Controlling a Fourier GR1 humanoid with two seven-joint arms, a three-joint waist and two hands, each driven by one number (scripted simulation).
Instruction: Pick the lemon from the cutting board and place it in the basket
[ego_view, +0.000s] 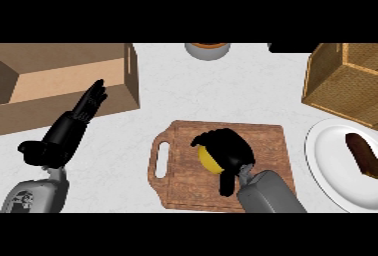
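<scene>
Right hand fingers curled round yellow lemon over brown wooden cutting board; left hand fingers straight, open.

one lemon, one cutting board, one basket, one wooden box, one white plate, one cup, two robot hands: left, right.

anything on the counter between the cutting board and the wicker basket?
No. In the head view the white counter is bare between the cutting board and the basket; the white plate sits to the side, below the basket.
</scene>
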